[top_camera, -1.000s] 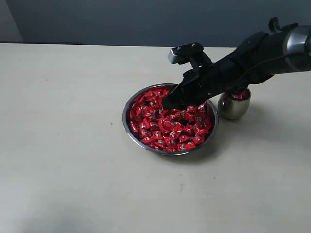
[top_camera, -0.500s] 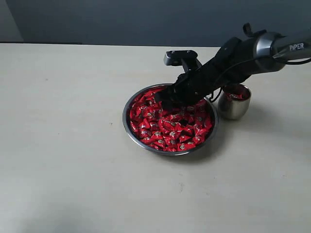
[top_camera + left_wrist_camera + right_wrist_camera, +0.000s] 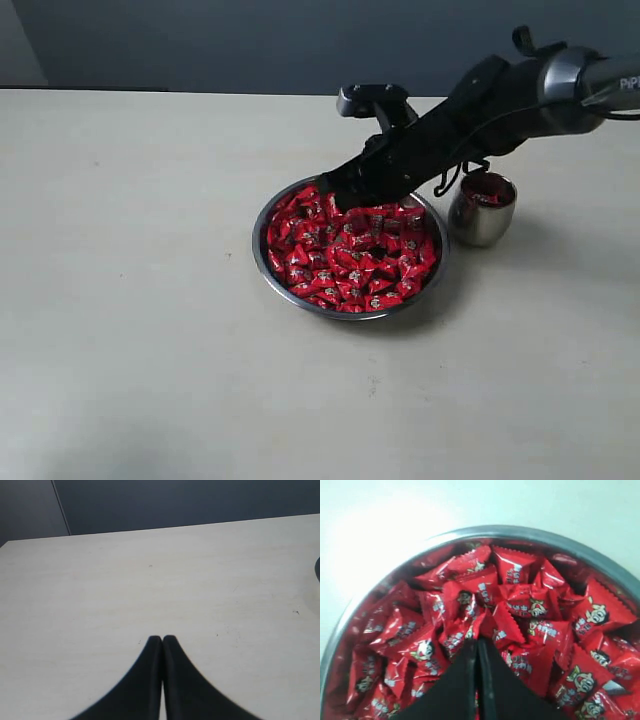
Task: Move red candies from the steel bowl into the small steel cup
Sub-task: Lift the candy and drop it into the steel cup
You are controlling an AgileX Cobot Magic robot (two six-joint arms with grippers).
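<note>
Steel bowl [image 3: 257, 245] on tabletop [image 3: 150, 300]: heaped with red candies [image 3: 350, 260], near full. Small steel cup [image 3: 480, 222] stands upright just beside it. Red shows inside, so some transfer is done and most is left. Right pincer [image 3: 479, 641] is at the pile, tips pressed together; a wrapper corner may be caught, not clear. Left pincer [image 3: 162, 639] is pressed together, empty, over bare tabletop.

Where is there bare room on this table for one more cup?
Free: the bare table left of the steel bowl in the exterior view, and nearer the camera. Crowded: the right, where the small steel cup stands close beside the bowl and the right arm reaches over.
</note>
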